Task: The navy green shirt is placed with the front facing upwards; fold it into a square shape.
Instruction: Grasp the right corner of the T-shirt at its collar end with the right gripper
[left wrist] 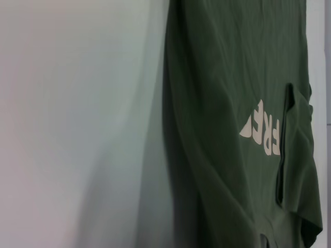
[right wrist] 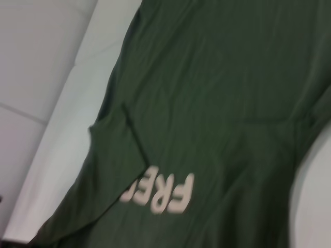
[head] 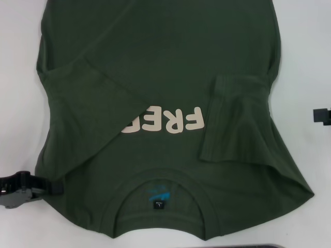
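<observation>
**Green FREE! shirt, both sleeves folded in**

So the navy green shirt [head: 170,67] is spread front-up on the white counter [head: 310,51], collar end nearest the robot. It takes up most of the head view. The ribbed round collar [head: 160,199] sits at the near edge, and inside it there's a small black neck label [head: 159,205] with some blue print [head: 156,192] just above it. Way too small to read, so no idea what brand or size.

The cream lettering [head: 168,120] on the chest reads upside down from the robot's side. You can only make out "FRE" plus a bit of another letter, because the sleeve on the robot's left [head: 93,103] is folded diagonally in over the chest and covers the rest of the word. The sleeve on the robot's right [head: 232,119] is folded in too and lies flat just beside the "F", not over it. Both wrist views show the same thing, the lettering partly cut off by a fold of fabric.

The left gripper [head: 28,187] is down at the near left, right at the shirt's edge by the shoulder. Only a black chunk of it shows, so I can't tell if it's open or closed. The right gripper [head: 321,115] just pokes in at the right edge over bare counter, apart from the shirt. Same deal there, can't tell its state.
</observation>
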You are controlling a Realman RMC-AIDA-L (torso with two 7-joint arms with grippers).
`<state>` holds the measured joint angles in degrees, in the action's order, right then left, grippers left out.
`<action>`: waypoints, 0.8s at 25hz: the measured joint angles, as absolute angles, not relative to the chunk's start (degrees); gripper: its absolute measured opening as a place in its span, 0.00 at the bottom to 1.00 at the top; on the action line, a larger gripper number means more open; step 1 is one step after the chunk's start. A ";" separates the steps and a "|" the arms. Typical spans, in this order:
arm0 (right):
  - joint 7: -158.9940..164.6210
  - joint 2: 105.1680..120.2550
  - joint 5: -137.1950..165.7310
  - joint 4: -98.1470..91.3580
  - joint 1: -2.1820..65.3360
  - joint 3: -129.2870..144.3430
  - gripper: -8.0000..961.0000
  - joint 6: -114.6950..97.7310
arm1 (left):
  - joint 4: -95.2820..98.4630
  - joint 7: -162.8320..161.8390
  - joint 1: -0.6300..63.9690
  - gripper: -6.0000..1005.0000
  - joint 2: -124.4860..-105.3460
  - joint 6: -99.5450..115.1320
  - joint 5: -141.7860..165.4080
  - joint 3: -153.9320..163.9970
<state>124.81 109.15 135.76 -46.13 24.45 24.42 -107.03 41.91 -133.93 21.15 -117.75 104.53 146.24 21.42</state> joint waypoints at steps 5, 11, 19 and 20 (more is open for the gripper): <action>126.16 107.51 139.09 -46.29 25.09 24.47 0.95 -111.09 | 41.93 -132.90 21.28 0.01 -117.93 104.55 146.24 21.56; 125.63 106.99 147.03 -46.67 26.33 25.42 0.95 -113.30 | 41.93 -132.16 21.58 0.01 -117.95 104.59 146.24 21.68; 124.87 107.56 148.84 -46.26 26.58 28.98 0.95 -113.30 | 41.92 -131.38 21.64 0.01 -117.95 104.55 146.25 21.64; 124.87 107.68 148.83 -46.16 26.64 28.99 0.95 -113.36 | 41.92 -131.32 21.67 0.01 -117.95 104.52 146.25 21.66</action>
<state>124.87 107.68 148.83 -46.15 26.64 28.99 -113.36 41.92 -131.32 21.67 -117.95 104.52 146.25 21.66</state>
